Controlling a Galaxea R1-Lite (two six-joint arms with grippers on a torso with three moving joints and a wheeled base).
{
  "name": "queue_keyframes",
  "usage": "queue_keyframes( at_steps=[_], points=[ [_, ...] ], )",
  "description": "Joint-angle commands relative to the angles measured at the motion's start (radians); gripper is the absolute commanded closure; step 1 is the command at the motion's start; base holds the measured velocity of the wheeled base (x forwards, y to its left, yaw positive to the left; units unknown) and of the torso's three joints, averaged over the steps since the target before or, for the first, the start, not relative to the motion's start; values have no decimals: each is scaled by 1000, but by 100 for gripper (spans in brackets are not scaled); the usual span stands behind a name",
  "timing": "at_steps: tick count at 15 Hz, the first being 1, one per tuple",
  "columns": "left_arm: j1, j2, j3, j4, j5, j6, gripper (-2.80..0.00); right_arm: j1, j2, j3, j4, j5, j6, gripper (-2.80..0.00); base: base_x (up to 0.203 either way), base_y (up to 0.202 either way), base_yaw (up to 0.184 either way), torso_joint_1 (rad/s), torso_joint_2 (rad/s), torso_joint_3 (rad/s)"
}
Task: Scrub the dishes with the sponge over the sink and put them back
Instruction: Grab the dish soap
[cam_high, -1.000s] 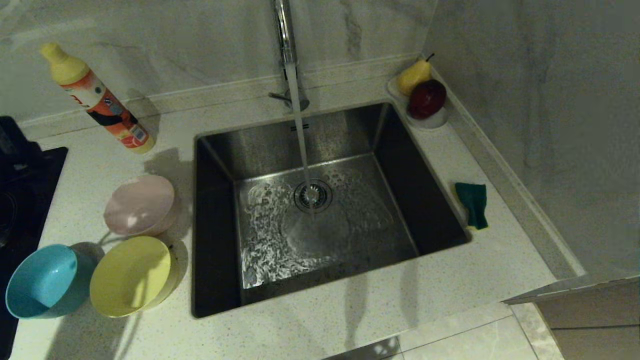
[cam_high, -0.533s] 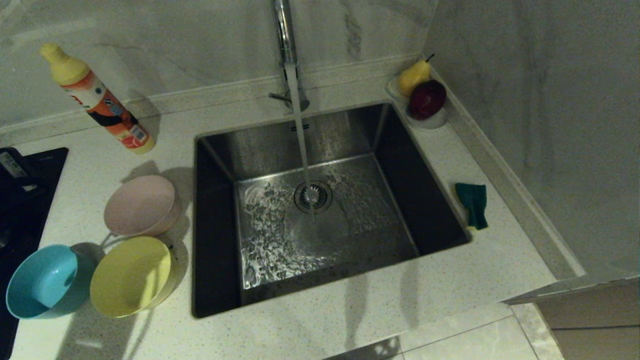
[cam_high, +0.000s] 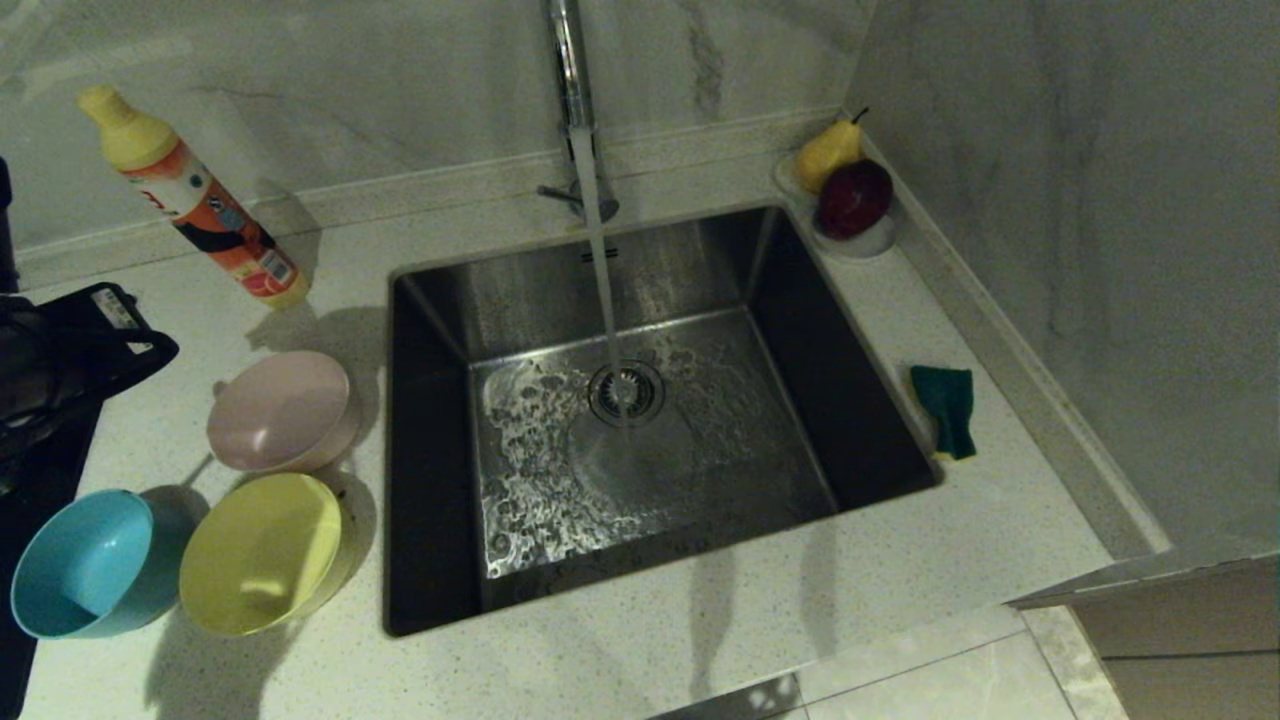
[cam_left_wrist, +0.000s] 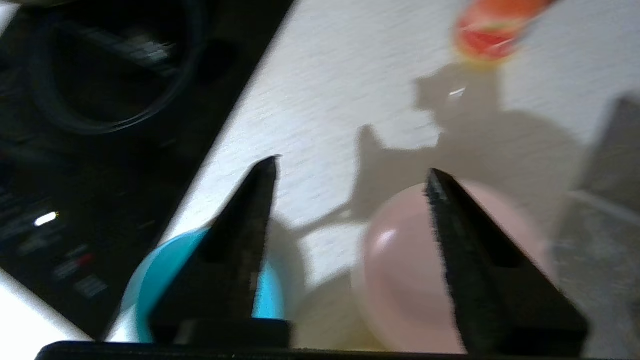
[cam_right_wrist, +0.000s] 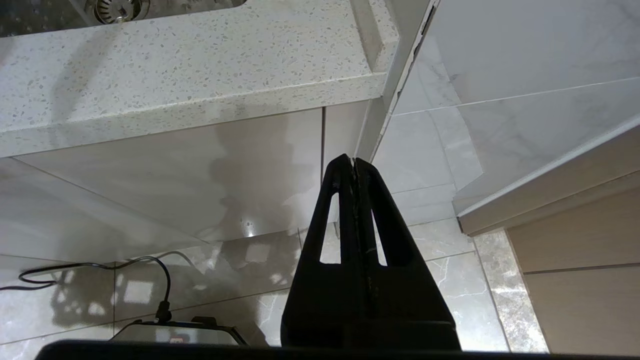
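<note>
Head view shows us three round plastic bowls (cam_high: 280, 410) left of one steel sink (cam_high: 640, 420), our left gripper (cam_left_wrist: 350, 167) spread wide, empty.

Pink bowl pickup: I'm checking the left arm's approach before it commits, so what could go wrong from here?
1. The pink bowl sits close to the yellow bowl; the open left gripper may nudge that neighbour.
2. The detergent bottle stands just behind and could be tipped.
3. The bowl looks smooth and rounded, so it may slip from the fingers.
</note>
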Motion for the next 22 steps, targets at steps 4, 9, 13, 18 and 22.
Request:
queue_keyframes(
  at_steps=[4, 9, 13, 18, 22],
  points=[
    [29, 60, 106, -275, -116, 65, -280, 0, -1, 0, 0, 0, -1, 0, 0, 0, 0, 0, 0, 0],
    [92, 158, 156, -548, -211, 116, -280, 0, -1, 0, 0, 0, -1, 0, 0, 0, 0, 0, 0, 0],
    [96, 197, 171, -631, -283, 152, -280, 0, -1, 0, 0, 0, 0, 0, 0, 0, 0, 0, 0, 0],
    [102, 332, 159, -892, -287, 219, -280, 0, -1, 0, 0, 0, -2, 0, 0, 0, 0, 0, 0, 0],
    [105, 388, 113, -921, -292, 226, -280, 0, -1, 0, 0, 0, 0, 0, 0, 0, 0, 0, 0, 0]
  ],
)
